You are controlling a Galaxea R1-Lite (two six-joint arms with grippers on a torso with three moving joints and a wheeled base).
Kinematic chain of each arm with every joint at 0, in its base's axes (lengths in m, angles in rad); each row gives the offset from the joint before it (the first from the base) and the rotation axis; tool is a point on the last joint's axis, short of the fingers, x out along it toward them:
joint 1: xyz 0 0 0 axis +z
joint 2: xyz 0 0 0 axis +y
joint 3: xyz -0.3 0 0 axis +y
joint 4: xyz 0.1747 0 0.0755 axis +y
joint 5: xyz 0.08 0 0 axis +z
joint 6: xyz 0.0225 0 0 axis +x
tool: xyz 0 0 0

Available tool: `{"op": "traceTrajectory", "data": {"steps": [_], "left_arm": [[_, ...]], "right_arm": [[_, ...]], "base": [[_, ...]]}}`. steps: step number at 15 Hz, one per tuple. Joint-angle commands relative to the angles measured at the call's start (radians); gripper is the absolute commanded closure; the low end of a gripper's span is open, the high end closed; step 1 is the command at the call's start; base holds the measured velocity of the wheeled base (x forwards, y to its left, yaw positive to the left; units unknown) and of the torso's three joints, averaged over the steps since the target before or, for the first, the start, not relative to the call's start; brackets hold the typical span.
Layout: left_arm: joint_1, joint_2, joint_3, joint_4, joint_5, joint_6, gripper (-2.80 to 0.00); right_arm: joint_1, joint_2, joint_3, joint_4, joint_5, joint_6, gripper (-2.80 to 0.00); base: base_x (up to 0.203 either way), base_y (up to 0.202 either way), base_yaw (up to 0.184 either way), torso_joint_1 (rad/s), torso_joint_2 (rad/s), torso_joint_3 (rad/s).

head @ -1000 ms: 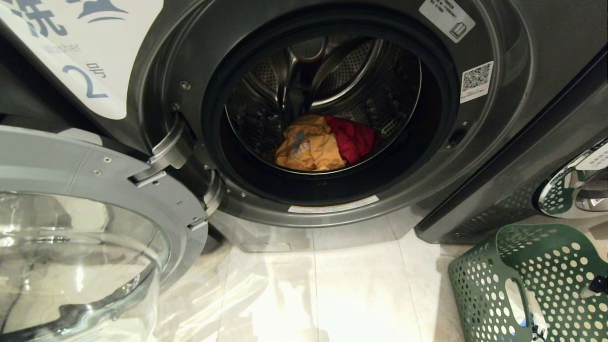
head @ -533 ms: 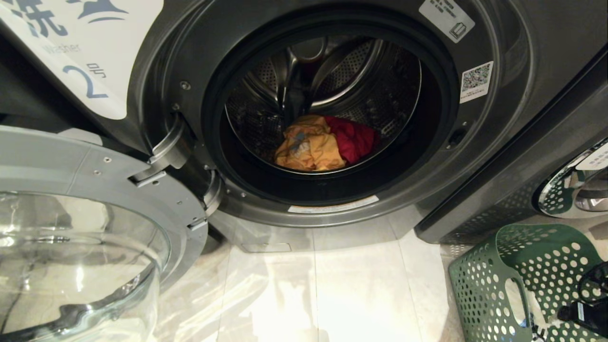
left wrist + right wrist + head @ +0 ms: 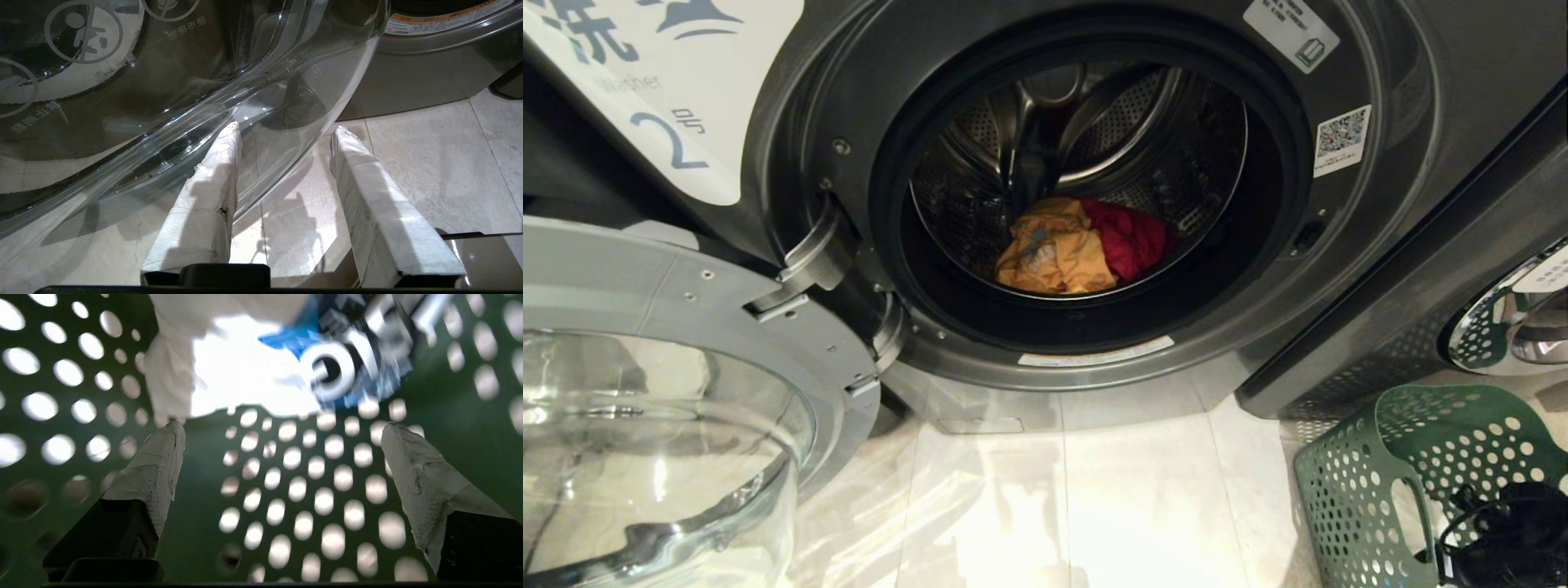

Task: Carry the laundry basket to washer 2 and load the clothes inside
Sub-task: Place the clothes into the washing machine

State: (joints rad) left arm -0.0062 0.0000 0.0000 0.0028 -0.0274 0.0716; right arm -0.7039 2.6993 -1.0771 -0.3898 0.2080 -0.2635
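Washer 2 (image 3: 1380,245) is standing with its round glass door (image 3: 662,425) swung wide open to the robot's left, the white label with the blue "2" (image 3: 674,139) showing on the front panel above the door. Inside the steel drum (image 3: 1078,147) two of the clothes are lying side by side and touching: a crumpled yellow-orange garment (image 3: 1054,253) on the left and a red-pink garment (image 3: 1131,241) on the right, both resting at the bottom of the drum.

The laundry basket (image 3: 1347,482) is sitting on the pale tiled floor (image 3: 1094,506) at the lower right, just beside the neighbouring grey machine (image 3: 1511,318), whose chrome door rim is mirroring the basket's holes. The right arm is reaching down into the basket, its dark wrist filling the basket's mouth in the head view. In the right wrist view the right pincer (image 3: 282,430) is spread wide with nothing between its wrapped fingers (image 3: 155,469), pointing at the perforated green wall and at a white garment (image 3: 229,363) with a blue and black print lying in the basket just beyond the fingertips; one fingertip is right at the fabric's edge.

The left pincer (image 3: 285,131) is hanging parked beside the open door's glass bowl, its fingers partly apart and holding nothing.
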Motion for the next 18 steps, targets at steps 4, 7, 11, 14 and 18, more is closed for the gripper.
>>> {"op": "traceTrajectory", "data": {"steps": [4,7,11,14,18], "left_arm": [[0.000,0.000,0.000,0.000,0.000,0.000,0.00],[0.000,0.000,0.000,0.000,0.000,0.000,0.00],[0.000,0.000,0.000,0.000,0.000,0.000,0.00],[0.000,0.000,0.000,0.000,0.000,0.000,0.00],[0.000,0.000,0.000,0.000,0.000,0.000,0.00]], "right_arm": [[0.018,0.237,-0.224,-0.069,0.005,-0.038,-2.80],[0.017,0.352,-0.343,-0.195,0.005,-0.037,-2.80],[0.018,0.374,-0.362,-0.194,0.007,-0.034,-2.80],[0.020,0.374,-0.373,-0.145,0.008,-0.030,-2.80],[0.020,0.375,-0.373,-0.144,0.007,0.017,-2.80]], "base": [[0.000,0.000,0.000,0.000,0.00,0.000],[0.000,0.000,0.000,0.000,0.00,0.000],[0.000,0.000,0.000,0.000,0.00,0.000],[0.000,0.000,0.000,0.000,0.00,0.000],[0.000,0.000,0.000,0.000,0.00,0.000]]}}
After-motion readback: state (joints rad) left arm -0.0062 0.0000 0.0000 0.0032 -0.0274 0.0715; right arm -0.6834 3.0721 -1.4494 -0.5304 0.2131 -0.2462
